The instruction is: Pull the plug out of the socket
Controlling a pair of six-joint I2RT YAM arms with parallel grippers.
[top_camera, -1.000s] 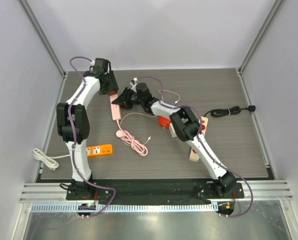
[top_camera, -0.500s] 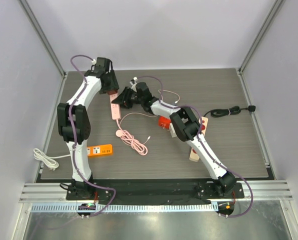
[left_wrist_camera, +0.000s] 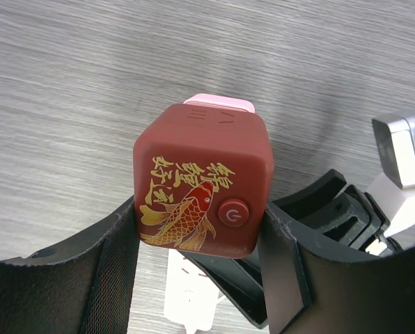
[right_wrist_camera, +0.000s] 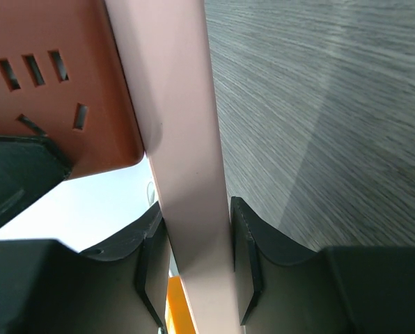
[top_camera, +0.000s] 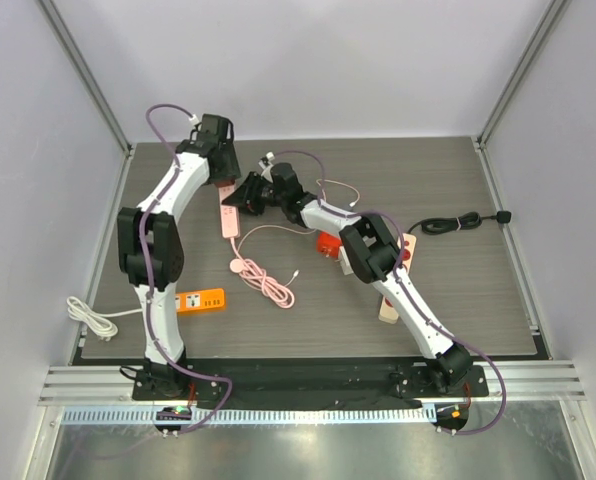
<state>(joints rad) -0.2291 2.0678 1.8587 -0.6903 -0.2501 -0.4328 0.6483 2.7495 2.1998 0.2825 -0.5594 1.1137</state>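
Note:
The plug is a dark red cube (left_wrist_camera: 202,182) with a gold koi print and a round power button. My left gripper (left_wrist_camera: 199,224) is shut on its two sides. The plug sits against the face of a pink socket strip (left_wrist_camera: 219,104), whose end shows just behind it. My right gripper (right_wrist_camera: 196,216) is shut on the pink strip (right_wrist_camera: 186,139) and grips its broad faces; the red plug (right_wrist_camera: 61,83) shows at its upper left. In the top view both grippers, left (top_camera: 222,182) and right (top_camera: 244,196), meet at the far end of the strip (top_camera: 229,222), at the back left of the table.
The strip's pink cable (top_camera: 265,281) coils toward the table's middle. An orange socket strip (top_camera: 199,300) and a white cable (top_camera: 88,315) lie near left. A red object (top_camera: 327,243) and a beige strip (top_camera: 391,295) lie under the right arm. A black cable (top_camera: 458,223) lies at right.
My left wrist has turned slightly, still gripping the red plug. The right gripper and the pink strip have stayed put.

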